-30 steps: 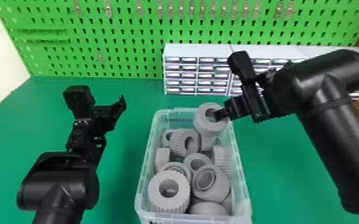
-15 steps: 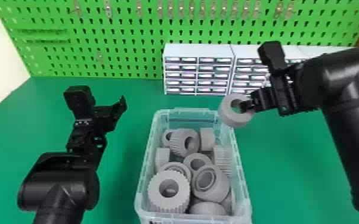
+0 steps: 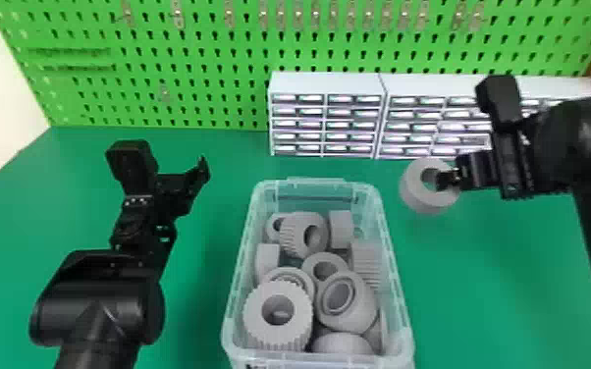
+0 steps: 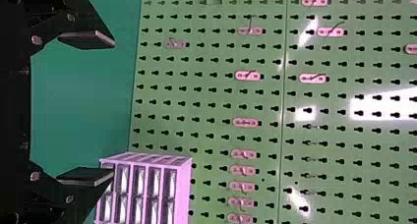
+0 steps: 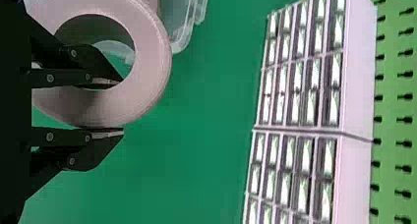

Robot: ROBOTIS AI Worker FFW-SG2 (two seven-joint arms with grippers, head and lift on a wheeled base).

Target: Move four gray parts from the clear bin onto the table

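While the left gripper [image 3: 202,169] stands open, the right gripper [image 3: 443,179] grasps a gray part [image 3: 422,202]

As found, the held part is right of the clear bin [image 3: 394,255], near its far corner, pinched by its wall, one finger through the hole. Left of the bin: left gripper, fingers parted. Inside it: other gray parts [image 3: 256,314].
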